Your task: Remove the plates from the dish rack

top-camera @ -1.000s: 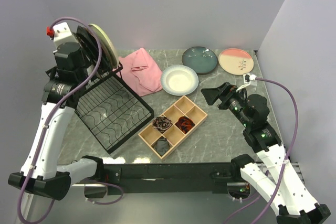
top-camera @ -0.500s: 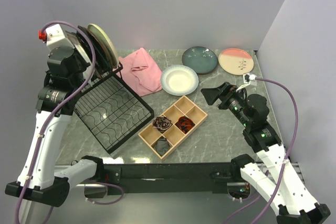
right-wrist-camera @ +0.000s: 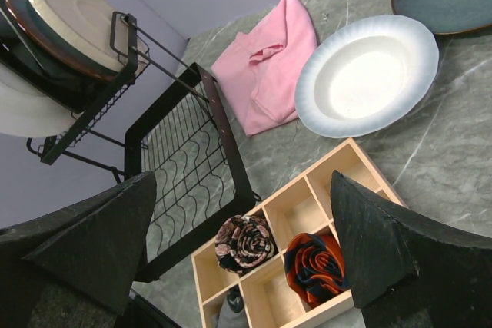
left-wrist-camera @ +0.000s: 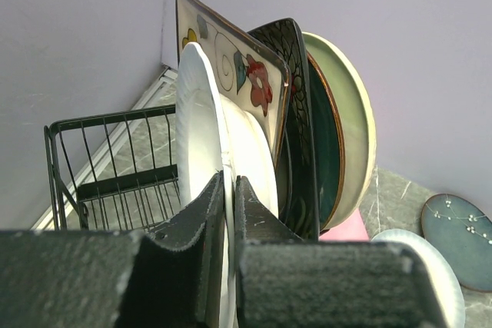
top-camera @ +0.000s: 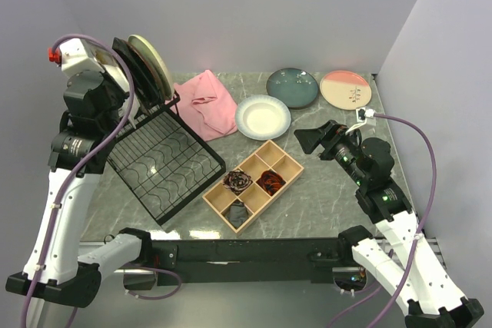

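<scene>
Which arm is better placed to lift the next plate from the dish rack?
Left. The left gripper is shut on the rim of the white plate in the dish rack; the right gripper hangs open over by the wooden tray.

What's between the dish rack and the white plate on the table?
The pink cloth, between the dish rack and the white plate on the table; top view and right wrist view show it.

Black wire dish rack (top-camera: pixel 165 163) at table left. Row of mixed ceramic plates (top-camera: pixel 150 63) on edge at its rear, plain white round plate (left-wrist-camera: pixel 201 128) at the row's left end. Folded pink cloth (top-camera: pixel 207 104) just right of rack. White rimmed round plate (top-camera: pixel 263 117) right of cloth. Round teal plate (top-camera: pixel 292 87) and round pink-cream plate (top-camera: pixel 346 89) behind that. Pale wooden compartment tray (top-camera: pixel 270 156) before it, right of rack.
</scene>
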